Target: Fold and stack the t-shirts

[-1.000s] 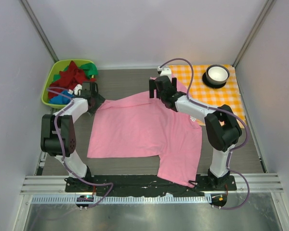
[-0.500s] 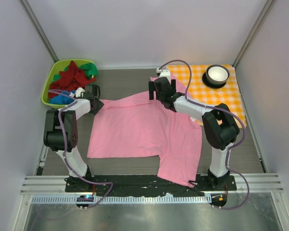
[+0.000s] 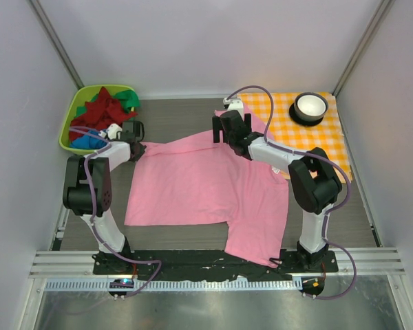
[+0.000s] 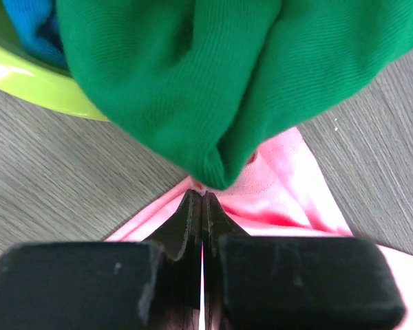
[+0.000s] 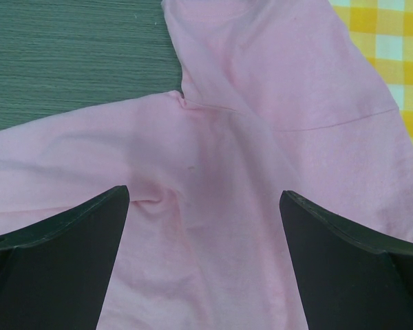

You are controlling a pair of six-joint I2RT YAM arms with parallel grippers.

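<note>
The light pink t-shirt [image 3: 206, 182] lies spread flat on the table, one sleeve reaching the near edge. My left gripper [image 3: 139, 146] sits at its far left corner. In the left wrist view the gripper [image 4: 202, 196] is shut, and pink cloth [image 4: 282, 199] rises in ridges to the jaw tips. My right gripper [image 3: 224, 130] hovers over the shirt's far edge. In the right wrist view it [image 5: 203, 196] stands wide open above the pink cloth [image 5: 261, 103], with nothing pinched. Dark red [image 3: 103, 110], green [image 3: 127, 100] and blue [image 3: 86, 141] t-shirts are piled in a bin.
The lime-green bin [image 3: 67, 130] stands at the far left; its green shirt [image 4: 227, 69] hangs just past my left jaws. An orange-and-white checked cloth [image 3: 296, 134] at the far right carries a bowl [image 3: 310, 106]. The pink sleeve overlaps that cloth's edge [image 5: 392, 41].
My left gripper has closed on the pink shirt's far left corner and the left arm has shifted slightly. The right arm has barely moved and stays open.
</note>
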